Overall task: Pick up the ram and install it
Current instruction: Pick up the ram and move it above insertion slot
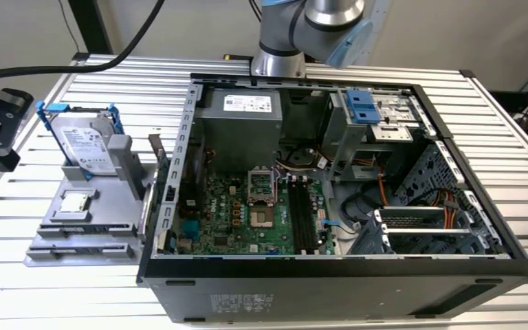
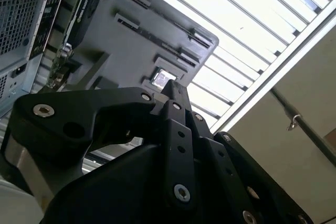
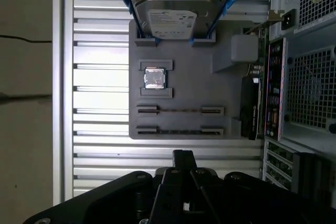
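End effector (image 3: 182, 157) pressed together, empty, far left in exterior view, near tray (image 3: 184, 87). Ram (image 3: 179, 110) seems untouched in tray slot; pick-up, install both left.

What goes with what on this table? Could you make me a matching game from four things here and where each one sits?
Things
1. silver boxy hard drive in a blue bracket
2. small square silver processor chip
3. big black open computer case
4. black robot gripper

Places
A. at the exterior view's left edge, beside the tray
B. lying flat in a pocket of the grey plastic tray
C. on the exterior view's right of the tray
D. standing on edge in a holder on the tray

Pairs: 1-D, 2-B, 3-C, 4-A
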### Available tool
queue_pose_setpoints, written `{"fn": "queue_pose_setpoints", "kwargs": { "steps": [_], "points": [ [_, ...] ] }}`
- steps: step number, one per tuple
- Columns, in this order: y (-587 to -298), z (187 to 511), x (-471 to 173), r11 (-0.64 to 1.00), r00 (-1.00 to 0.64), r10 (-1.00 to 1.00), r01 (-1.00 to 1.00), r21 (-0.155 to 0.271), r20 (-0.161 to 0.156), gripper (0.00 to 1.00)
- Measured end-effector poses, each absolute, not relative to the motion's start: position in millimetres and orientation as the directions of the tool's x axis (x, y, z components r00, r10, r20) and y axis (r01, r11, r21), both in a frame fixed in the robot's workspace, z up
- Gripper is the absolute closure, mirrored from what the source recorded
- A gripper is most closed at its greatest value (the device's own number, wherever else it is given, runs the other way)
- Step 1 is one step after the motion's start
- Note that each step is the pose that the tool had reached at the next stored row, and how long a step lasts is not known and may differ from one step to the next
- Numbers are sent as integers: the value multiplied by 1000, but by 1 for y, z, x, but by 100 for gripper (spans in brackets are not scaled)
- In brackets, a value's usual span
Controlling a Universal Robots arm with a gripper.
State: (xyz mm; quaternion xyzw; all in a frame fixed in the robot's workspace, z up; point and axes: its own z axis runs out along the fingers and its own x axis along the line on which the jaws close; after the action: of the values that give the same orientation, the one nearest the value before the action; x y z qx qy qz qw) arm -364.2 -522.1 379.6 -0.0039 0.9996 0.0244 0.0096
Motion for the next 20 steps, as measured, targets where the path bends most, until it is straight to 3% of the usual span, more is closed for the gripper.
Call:
{"fn": "queue_pose_setpoints", "kwargs": {
  "steps": [20],
  "points": [
    [-522,380,-364,993,-994,-108,-109,49,-20,100]
  ]
}}
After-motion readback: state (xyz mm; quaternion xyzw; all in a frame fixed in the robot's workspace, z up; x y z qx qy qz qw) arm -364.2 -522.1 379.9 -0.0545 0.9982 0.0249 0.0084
